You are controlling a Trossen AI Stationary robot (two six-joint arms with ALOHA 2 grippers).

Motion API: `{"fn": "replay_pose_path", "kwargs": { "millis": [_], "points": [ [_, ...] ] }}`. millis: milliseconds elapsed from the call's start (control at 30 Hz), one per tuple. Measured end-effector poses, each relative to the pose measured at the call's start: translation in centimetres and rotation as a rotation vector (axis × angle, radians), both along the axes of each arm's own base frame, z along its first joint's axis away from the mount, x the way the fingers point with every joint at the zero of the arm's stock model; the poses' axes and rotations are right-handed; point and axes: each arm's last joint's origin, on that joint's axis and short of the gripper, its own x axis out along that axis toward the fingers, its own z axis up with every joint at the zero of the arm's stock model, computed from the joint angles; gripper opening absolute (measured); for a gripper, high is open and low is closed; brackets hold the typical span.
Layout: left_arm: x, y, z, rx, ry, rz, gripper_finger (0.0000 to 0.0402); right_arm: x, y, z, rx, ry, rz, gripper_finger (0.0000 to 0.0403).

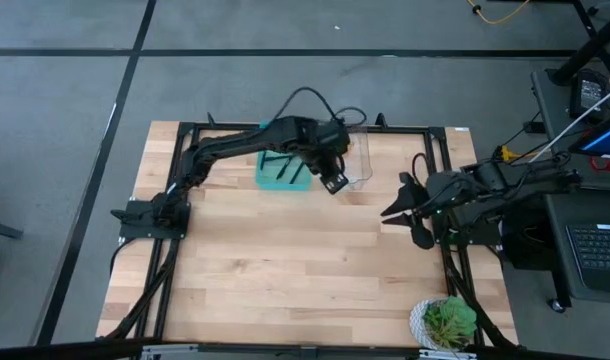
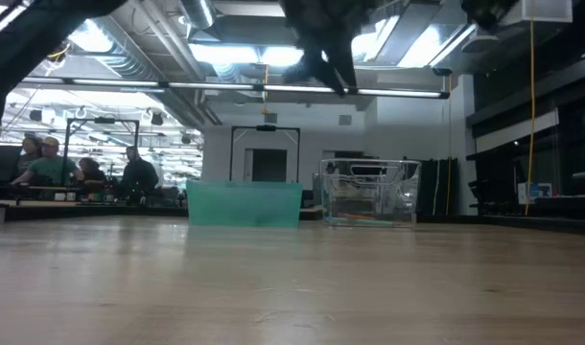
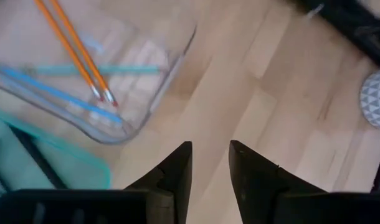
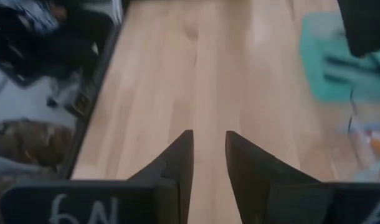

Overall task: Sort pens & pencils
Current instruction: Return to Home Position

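Hanging beside the clear bin (image 1: 359,168) near the table's (image 1: 285,260) far edge: left gripper (image 3: 210,168), tips a little apart, holding nothing. Right gripper (image 4: 209,158) by the right edge, same. Pencils (image 3: 78,53) inside bin.

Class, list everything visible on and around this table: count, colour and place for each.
Table: one, light wood, under everything.
Teal bin: one, left of clear bin.
Pens: count unclear, black, in teal bin.
Clear bin: one, transparent, beside teal bin.
Pencils: four, two orange, two light blue, in clear bin.
Plant: one, green, table's corner.
People: several, room behind.
Left end effector: one, dark, open, by clear bin.
Right end effector: one, dark, open, table's right edge.
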Motion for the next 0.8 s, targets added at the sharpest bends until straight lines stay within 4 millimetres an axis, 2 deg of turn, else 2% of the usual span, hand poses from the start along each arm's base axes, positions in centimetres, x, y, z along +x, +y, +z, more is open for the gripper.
{"fn": "replay_pose_path", "kwargs": {
  "millis": [267, 367, 533, 800],
  "points": [
    [-3.7, -1.8, 6.0, 0.177, -0.106, 0.001, 0.0099, -0.8, -0.5, 4.9, -0.001, -0.168, 0.002, 0.0094],
    [-5.2, -2.8, 8.0, 0.245, -0.143, -0.004, 0.0099, -1.0, -0.6, 6.1, -0.012, -0.215, 0.013, 0.0094],
    [-7.2, -4.3, 10.6, 0.305, -0.213, -0.018, 0.0098, -0.9, -0.6, 6.9, -0.024, -0.286, 0.026, 0.0094],
    [-10.1, -6.0, 13.3, 0.382, -0.266, 0.0, 0.0098, -0.8, -1.1, 7.4, -0.028, -0.337, -0.005, 0.0094]
  ]
}}
